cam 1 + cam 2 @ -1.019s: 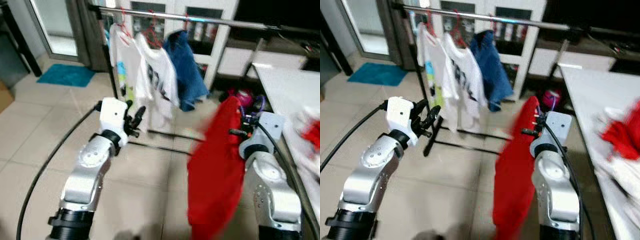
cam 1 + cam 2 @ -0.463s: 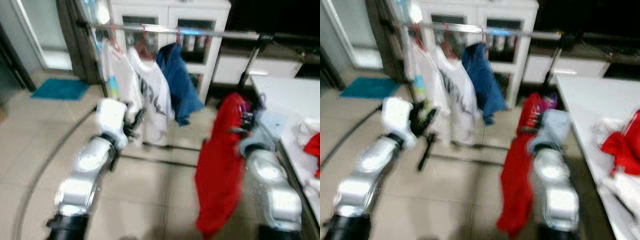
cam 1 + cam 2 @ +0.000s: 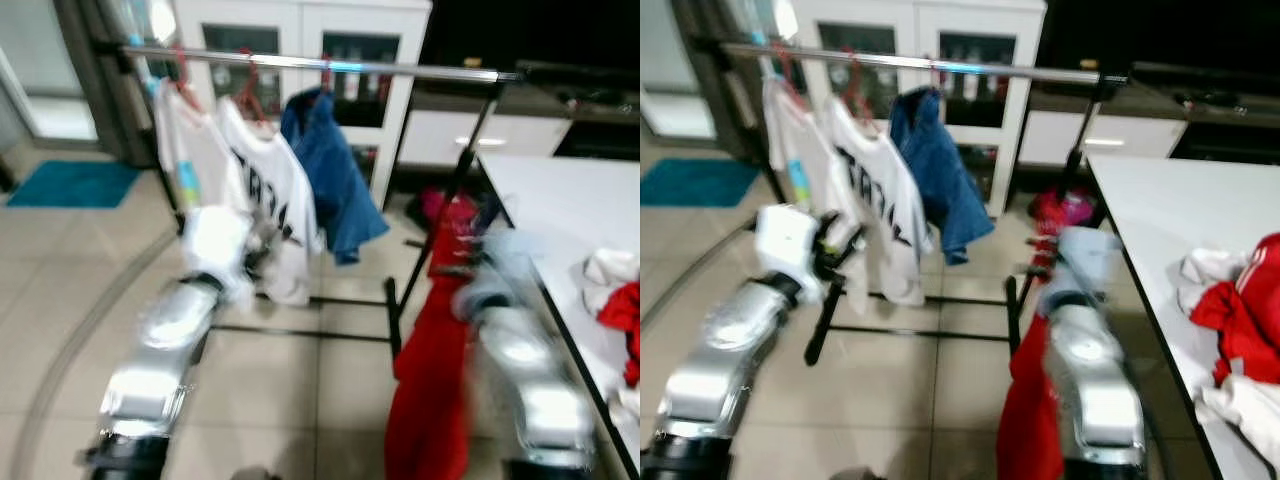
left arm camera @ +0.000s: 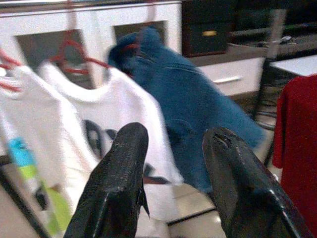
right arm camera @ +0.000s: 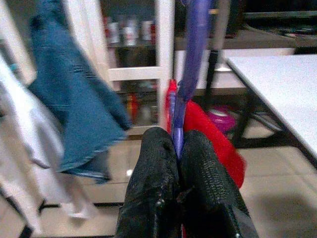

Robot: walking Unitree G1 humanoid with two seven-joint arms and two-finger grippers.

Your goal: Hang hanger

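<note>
Risk ahead: right gripper [image 5: 179, 163], clenched on the purple hanger [image 5: 190, 69] with its red shirt [image 3: 430, 400], is short of the rail [image 3: 940, 67]; a swinging shirt could make the hook miss. Left gripper [image 4: 171, 173] hovers released below the rail. Containers visible in the glass-doored cabinet.

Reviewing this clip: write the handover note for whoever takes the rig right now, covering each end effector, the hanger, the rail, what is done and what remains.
Right end effector: shut on the purple plastic hanger, with the red shirt hanging from it beside the right arm.
Left end effector: open, empty, raised toward the hung clothes.
Silver metal clothes rail: carries two white T-shirts and a blue denim jacket at its left end; the right stretch is bare.
Done: hanger picked up and carried near the rack.
Left: lift the hook over the rail, release.
</note>
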